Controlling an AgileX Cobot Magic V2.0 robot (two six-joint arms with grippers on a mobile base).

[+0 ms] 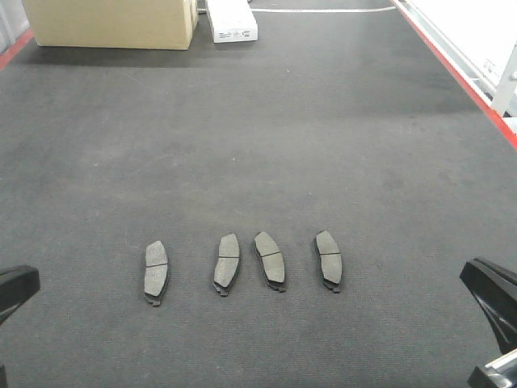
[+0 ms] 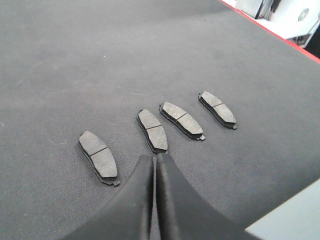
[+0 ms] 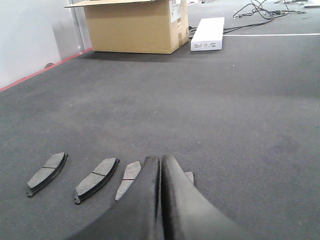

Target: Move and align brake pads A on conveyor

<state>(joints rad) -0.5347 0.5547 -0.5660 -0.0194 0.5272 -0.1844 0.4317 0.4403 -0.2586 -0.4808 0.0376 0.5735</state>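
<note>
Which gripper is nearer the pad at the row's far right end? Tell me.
Right. The right gripper sits high up, well to the right of that rightmost pad; the left gripper is off to the left of the leftmost pad.

**Cardboard box and white box at the far end**

A tan cardboard box (image 1: 109,23) stands at the far end of the dark felt-like surface. Just right of it lies a flat white box (image 1: 232,20). Behind that box, black cables (image 3: 257,9) trail off. Left of the cardboard box rises a pale wall (image 3: 30,37) with a red strip (image 3: 45,71) along its foot.
</note>
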